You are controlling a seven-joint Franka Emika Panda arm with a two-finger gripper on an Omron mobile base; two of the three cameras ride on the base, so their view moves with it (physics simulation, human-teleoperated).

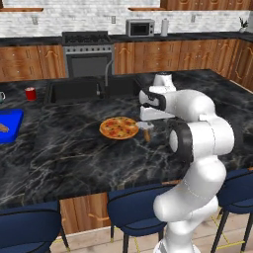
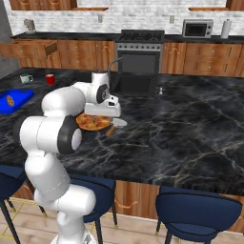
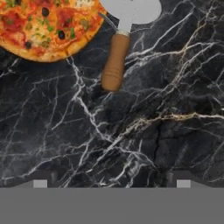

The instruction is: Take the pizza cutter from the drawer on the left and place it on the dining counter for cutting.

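Hand view: pizza cutter [image 3: 121,39] lies beside pizza [image 3: 43,26]; gripper [image 3: 112,183] spread wide, empty.

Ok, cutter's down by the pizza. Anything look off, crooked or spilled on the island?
Nothing stands out. The pizza cutter lies flat on the dining counter right beside the pizza, handle pointing away from it. The gripper is open above the marble. No spills or damage.

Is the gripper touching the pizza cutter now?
Apart. In the hand view the pizza cutter lies flat on the dining counter beside the pizza, with bare marble between its handle and the open gripper fingertips.
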